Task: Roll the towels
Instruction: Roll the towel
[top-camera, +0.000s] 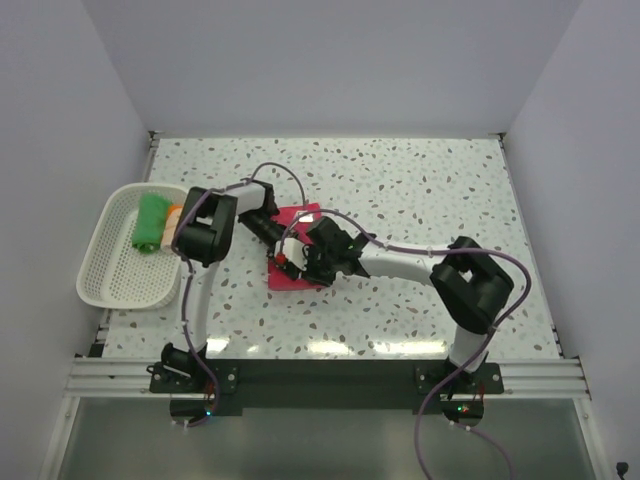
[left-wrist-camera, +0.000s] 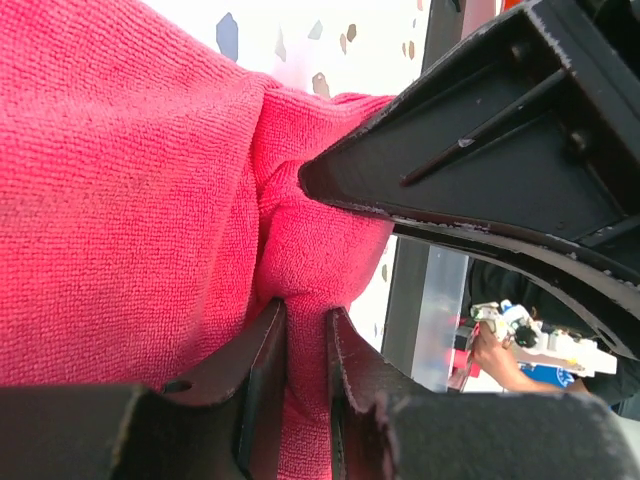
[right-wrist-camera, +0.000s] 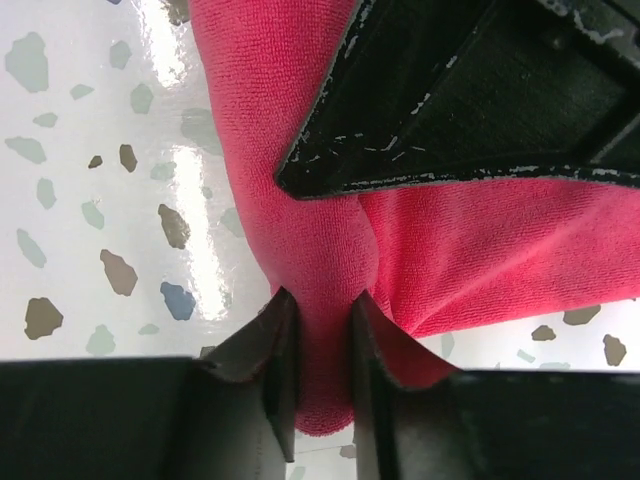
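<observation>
Across the whole top view spreads the speckled white desk (top-camera: 430, 190), walled in by pale panels on three sides. Over it reach the two white-and-black arms, both bent inward so that they meet a little left of the middle. At the left edge stands a white mesh basket (top-camera: 105, 280), and well apart from it, under the arms, the pink-red towel (top-camera: 292, 278) lies on the desk, partly flat and partly gathered up, with one corner showing beyond the hands and its near edge showing below them. Inside the basket, at its far end, sits the green towel (top-camera: 151, 223) in a rolled bundle, and the pale peach-orange towel (top-camera: 174, 214) lies touching it on the right, half hidden by the left arm. Both hands come down on the near part of the pink-red towel, the two just beside each other. In the left wrist view the left hand (left-wrist-camera: 303, 250) is clamped on a raised fold of the pink-red towel (left-wrist-camera: 120, 200), cloth bulging between the black fingers (left-wrist-camera: 480, 150). In the right wrist view the right hand (right-wrist-camera: 318, 245) likewise pinches a ridge of the pink-red towel (right-wrist-camera: 500, 250), which runs straight through its grip, with bare desk (right-wrist-camera: 90, 150) to one side
</observation>
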